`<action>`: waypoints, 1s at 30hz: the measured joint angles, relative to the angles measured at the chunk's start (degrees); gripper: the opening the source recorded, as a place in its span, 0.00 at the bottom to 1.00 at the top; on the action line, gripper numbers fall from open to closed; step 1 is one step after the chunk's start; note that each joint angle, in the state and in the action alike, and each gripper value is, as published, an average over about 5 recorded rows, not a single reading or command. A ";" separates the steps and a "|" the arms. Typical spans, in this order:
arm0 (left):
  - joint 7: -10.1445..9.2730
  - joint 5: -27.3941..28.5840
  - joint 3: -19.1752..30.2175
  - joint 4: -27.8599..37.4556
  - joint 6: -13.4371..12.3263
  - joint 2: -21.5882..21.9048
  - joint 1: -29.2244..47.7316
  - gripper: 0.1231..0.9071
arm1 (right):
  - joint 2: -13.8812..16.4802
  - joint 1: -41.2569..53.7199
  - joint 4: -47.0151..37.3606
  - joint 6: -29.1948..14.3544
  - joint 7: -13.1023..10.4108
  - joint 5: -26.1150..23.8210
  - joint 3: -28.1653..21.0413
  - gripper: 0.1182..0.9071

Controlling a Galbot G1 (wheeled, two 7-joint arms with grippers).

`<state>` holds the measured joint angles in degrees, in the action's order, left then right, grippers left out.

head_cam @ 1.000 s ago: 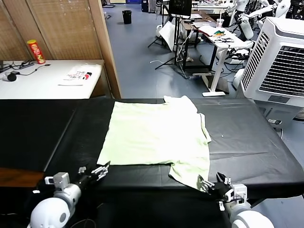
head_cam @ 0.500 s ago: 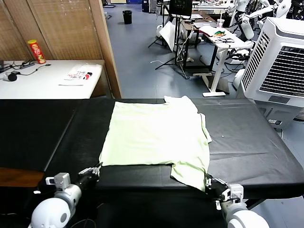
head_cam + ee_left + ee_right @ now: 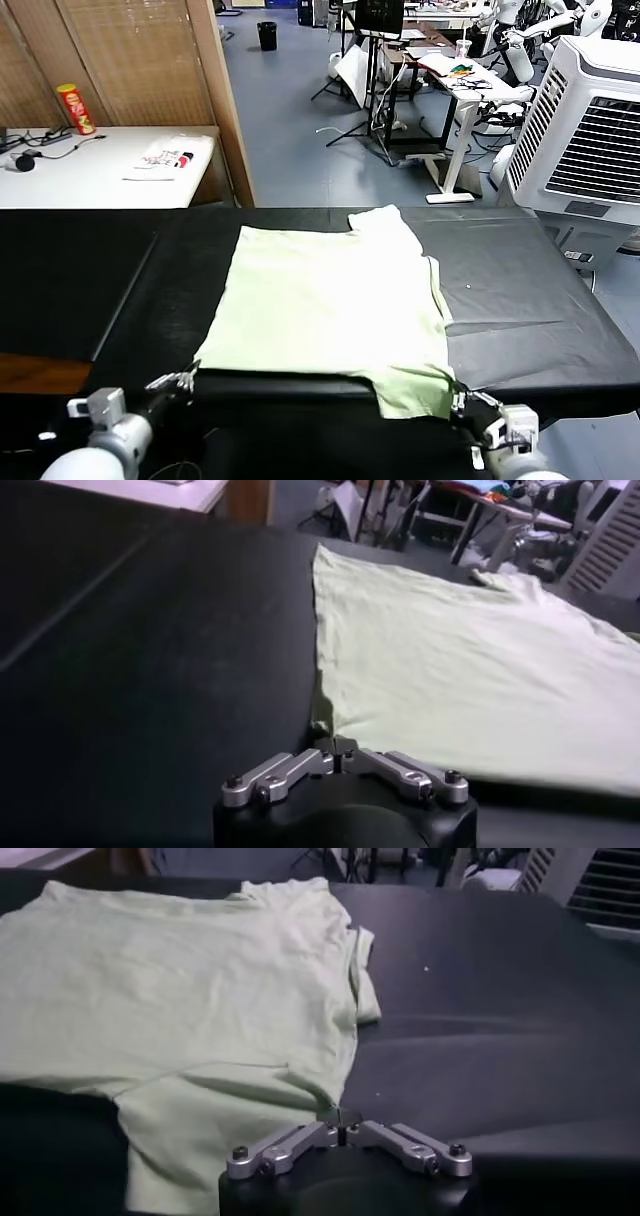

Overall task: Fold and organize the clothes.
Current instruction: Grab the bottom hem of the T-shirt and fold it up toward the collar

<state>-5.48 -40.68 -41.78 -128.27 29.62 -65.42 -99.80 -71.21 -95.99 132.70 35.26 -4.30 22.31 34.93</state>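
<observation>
While the shirt (image 3: 330,305) lies spread across the middle of the black table (image 3: 540,300), its near edge hanging over the front, folding has barely begun: the left gripper (image 3: 183,379), lower left, and right gripper (image 3: 462,400), lower right, are each clamped on a near corner, with every fold left
</observation>
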 joint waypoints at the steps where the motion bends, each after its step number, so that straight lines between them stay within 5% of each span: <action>1: 0.08 0.19 0.01 -0.10 -0.68 -0.30 0.12 0.00 | 0.35 1.09 -0.97 -0.80 0.30 0.66 -0.13 0.00; 14: 0.17 2.54 2.82 2.81 -3.64 -2.31 10.23 0.00 | 1.33 16.85 -14.92 -6.23 2.81 4.46 -2.58 0.00; 30: 0.19 8.34 6.86 12.34 -5.04 -2.55 20.37 0.00 | -0.78 22.85 -22.58 -7.08 2.44 3.50 -2.79 0.00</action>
<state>-5.29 -32.34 -34.92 -115.92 24.57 -67.97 -79.43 -72.00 -73.13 110.12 28.18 -1.86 25.81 32.14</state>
